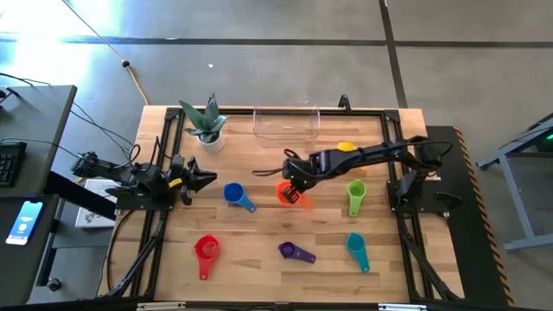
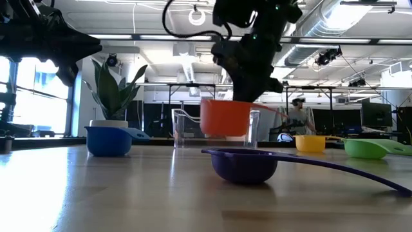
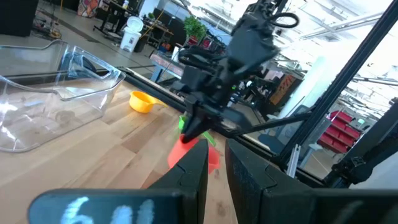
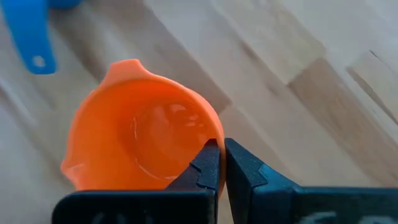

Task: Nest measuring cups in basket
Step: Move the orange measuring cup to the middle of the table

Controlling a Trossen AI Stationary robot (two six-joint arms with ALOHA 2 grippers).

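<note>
My right gripper (image 1: pixel 294 185) is over the table's middle, shut on the orange measuring cup (image 1: pixel 284 193). In the low view the orange cup (image 2: pixel 225 117) hangs above the tabletop in front of the clear basket (image 2: pixel 187 129). The basket (image 1: pixel 287 126) stands on its base at the far edge. Resting on the wood are the blue cup (image 1: pixel 233 193), red cup (image 1: pixel 206 249), purple cup (image 1: pixel 292 250), teal cup (image 1: pixel 355 244), green cup (image 1: pixel 355 192) and yellow cup (image 1: pixel 346 148). My left gripper (image 1: pixel 200 178) waits slightly open at the left, touching nothing. My right gripper pinches the orange cup's wall at the rim (image 4: pixel 216 138), with one finger (image 4: pixel 206 163) inside the bowl and the other (image 4: pixel 241 167) outside. The fingers come from above, pointing down. The cup is lifted clear of the table and sits nearly upright, mouth up.
A white plant pot (image 1: pixel 208 136) with a green plant stands at the far left, beside the basket. Black frame rails (image 1: pixel 164 216) run along the table's left and right sides. Bare wood lies between the basket and the orange cup.
</note>
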